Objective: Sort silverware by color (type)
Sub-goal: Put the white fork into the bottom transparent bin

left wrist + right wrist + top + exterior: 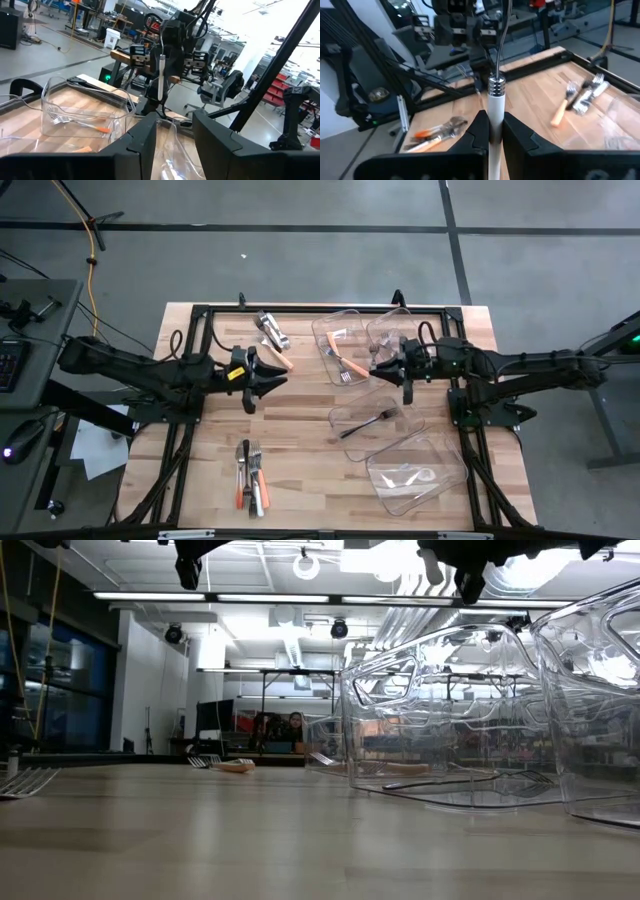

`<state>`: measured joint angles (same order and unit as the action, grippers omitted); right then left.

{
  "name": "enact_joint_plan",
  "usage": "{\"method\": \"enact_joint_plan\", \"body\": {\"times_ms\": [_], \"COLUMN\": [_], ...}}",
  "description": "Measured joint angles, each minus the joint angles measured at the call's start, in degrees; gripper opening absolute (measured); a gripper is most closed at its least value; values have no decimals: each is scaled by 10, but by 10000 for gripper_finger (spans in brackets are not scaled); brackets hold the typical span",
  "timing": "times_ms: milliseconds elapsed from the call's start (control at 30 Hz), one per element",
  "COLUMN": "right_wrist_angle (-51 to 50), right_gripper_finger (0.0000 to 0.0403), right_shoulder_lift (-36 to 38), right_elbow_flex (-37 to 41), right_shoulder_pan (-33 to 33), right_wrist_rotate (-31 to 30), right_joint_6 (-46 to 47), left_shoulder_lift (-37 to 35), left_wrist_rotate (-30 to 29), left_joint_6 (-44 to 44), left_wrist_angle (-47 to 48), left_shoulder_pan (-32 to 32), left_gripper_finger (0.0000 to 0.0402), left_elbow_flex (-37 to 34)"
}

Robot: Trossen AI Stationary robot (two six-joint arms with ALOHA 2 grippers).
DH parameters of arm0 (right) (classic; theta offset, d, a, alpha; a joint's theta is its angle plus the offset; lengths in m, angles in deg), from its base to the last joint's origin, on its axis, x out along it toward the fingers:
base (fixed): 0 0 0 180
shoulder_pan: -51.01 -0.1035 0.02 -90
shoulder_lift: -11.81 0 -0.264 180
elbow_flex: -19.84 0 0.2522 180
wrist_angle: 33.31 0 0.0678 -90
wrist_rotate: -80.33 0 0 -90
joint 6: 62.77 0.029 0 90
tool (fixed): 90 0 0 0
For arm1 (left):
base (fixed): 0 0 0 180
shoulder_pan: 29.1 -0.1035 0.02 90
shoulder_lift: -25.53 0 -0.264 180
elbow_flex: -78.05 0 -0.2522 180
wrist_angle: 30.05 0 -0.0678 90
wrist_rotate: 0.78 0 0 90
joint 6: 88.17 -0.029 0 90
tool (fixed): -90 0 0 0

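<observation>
White-handled utensil point(495, 107) pinched in right hand point(493, 131); orange-handled fork point(350, 367) in bin point(338, 330); left hand point(172, 137) parted, empty.

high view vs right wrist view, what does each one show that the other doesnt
The high view shows more of the clear bins: one with orange-handled forks, one with a dark fork, and one near the front edge. It also shows the left hand over the table, holding nothing.

Only the right wrist view shows the right hand shut on a white-handled utensil.

Both show the pile of silverware near the table's front edge, and the small group near the far edge.
</observation>
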<state>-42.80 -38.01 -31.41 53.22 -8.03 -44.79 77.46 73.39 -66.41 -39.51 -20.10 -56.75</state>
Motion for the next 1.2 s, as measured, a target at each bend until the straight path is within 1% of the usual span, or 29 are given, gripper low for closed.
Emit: {"method": "enact_joint_plan", "body": {"times_ms": [300, 433, 533, 600, 700, 767, 833, 900, 1033, 1133, 1200], "right_wrist_angle": [4, 9, 5, -33, -136, -213, -269, -303, -342, -385, -412], "right_gripper_finger": [14, 14, 14, 14, 14, 14, 14, 14, 14, 14, 14], "right_shoulder_lift": [-1, -1, -2, -2, -5, -12, -24, -36, -71, -109, -137], "right_elbow_flex": [0, -4, -24, -48, -96, -127, -149, -161, -164, -164, -164], "right_shoulder_pan": [0, -2, -25, -52, -108, -153, -201, -254, -355, -411, -437], "right_wrist_rotate": [7, 36, 50, 55, 55, 55, 55, 55, 53, 52, 53], "right_joint_6": [-3, 14, 14, 15, 27, 58, 113, 168, 244, 283, 285], "left_shoulder_lift": [0, 0, 0, 0, 0, 0, 0, 0, 0, 0, 0], "left_wrist_rotate": [-1, -1, -1, -1, -1, -1, 0, 0, 0, 0, 0], "left_joint_6": [1, 1, 1, 1, 1, 1, 1, 1, 1, 1, 1], "left_wrist_angle": [-1, -1, -1, -1, -1, -1, 0, 1, 5, 14, 15], "left_shoulder_pan": [-1, -1, -1, -1, -1, -1, -1, -1, -1, -1, -1], "left_gripper_finger": [115, 115, 115, 115, 115, 115, 115, 115, 115, 115, 115], "left_elbow_flex": [0, 0, 0, 0, 0, 0, 0, 0, 0, 0, 0]}}
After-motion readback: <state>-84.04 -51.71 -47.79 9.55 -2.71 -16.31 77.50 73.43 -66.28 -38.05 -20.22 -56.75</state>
